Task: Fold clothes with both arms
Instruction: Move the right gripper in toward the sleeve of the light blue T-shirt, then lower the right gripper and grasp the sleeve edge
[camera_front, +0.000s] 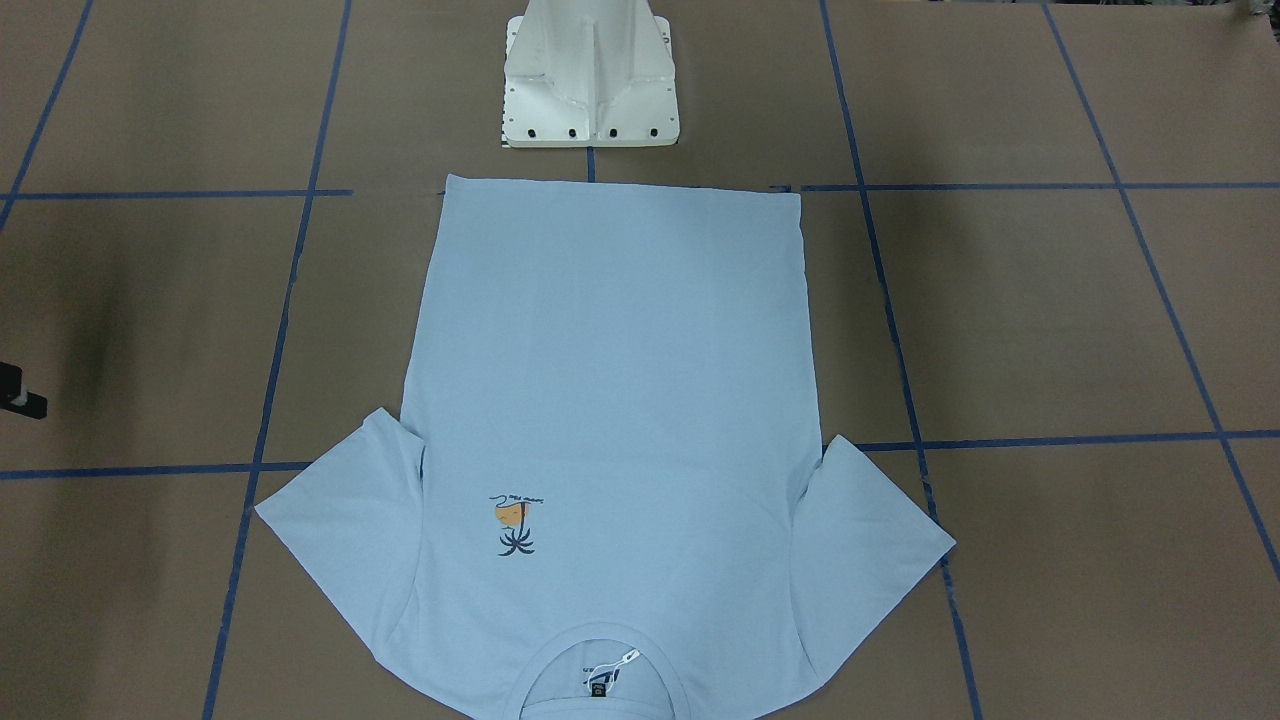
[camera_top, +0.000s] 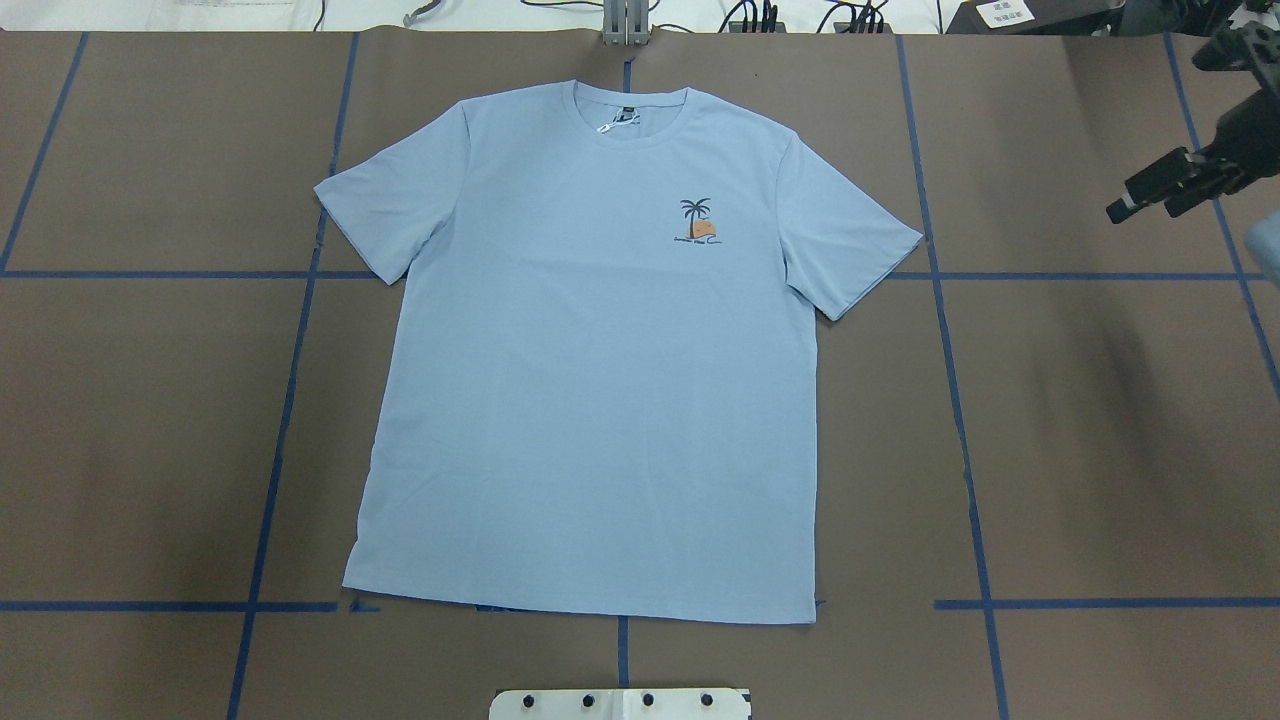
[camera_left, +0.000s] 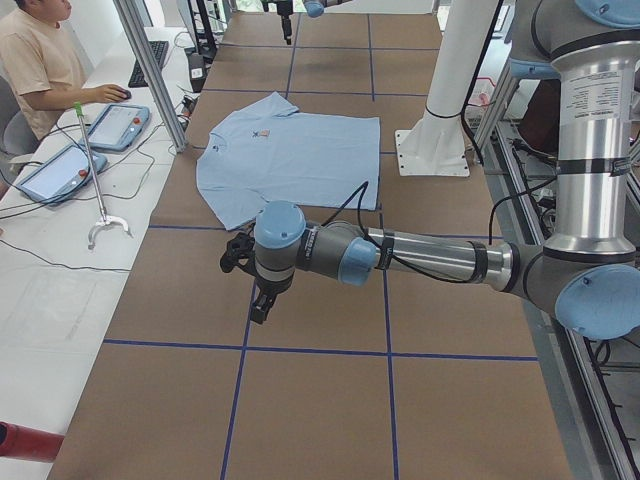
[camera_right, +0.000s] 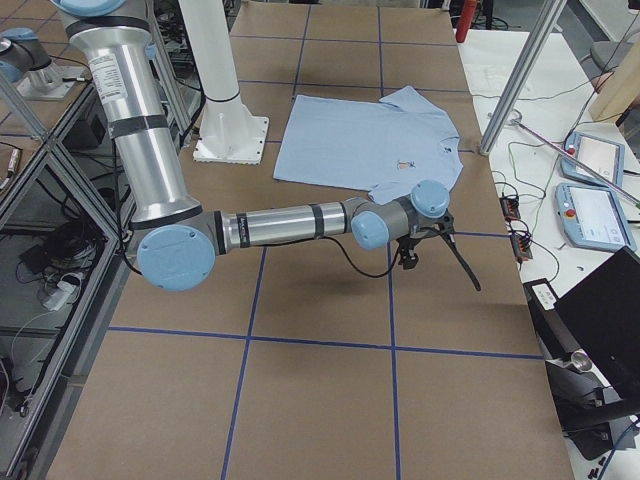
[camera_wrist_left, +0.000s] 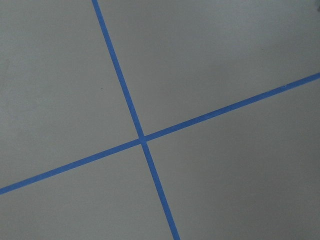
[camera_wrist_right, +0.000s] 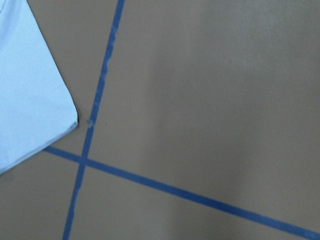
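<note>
The light blue T-shirt (camera_top: 600, 380) lies flat and face up in the middle of the table, sleeves spread, collar at the far edge. Its orange-and-dark palm print (camera_top: 698, 222) and neck label (camera_top: 622, 118) show. My right gripper (camera_top: 1145, 205) hovers off the shirt's right sleeve near the far right of the table, its fingers apart and empty; one tip shows in the front view (camera_front: 20, 395). Its wrist camera sees the sleeve corner (camera_wrist_right: 30, 100). My left gripper (camera_left: 258, 300) shows only in the exterior left view, over bare table beyond the shirt's left side. I cannot tell if it is open.
The white pedestal base (camera_front: 590, 80) stands just behind the shirt's hem. Blue tape lines (camera_wrist_left: 142, 139) grid the brown table. An operator (camera_left: 40, 60) sits at a side desk with tablets (camera_left: 115, 125). Metal frame posts (camera_left: 150, 70) stand at the far edge.
</note>
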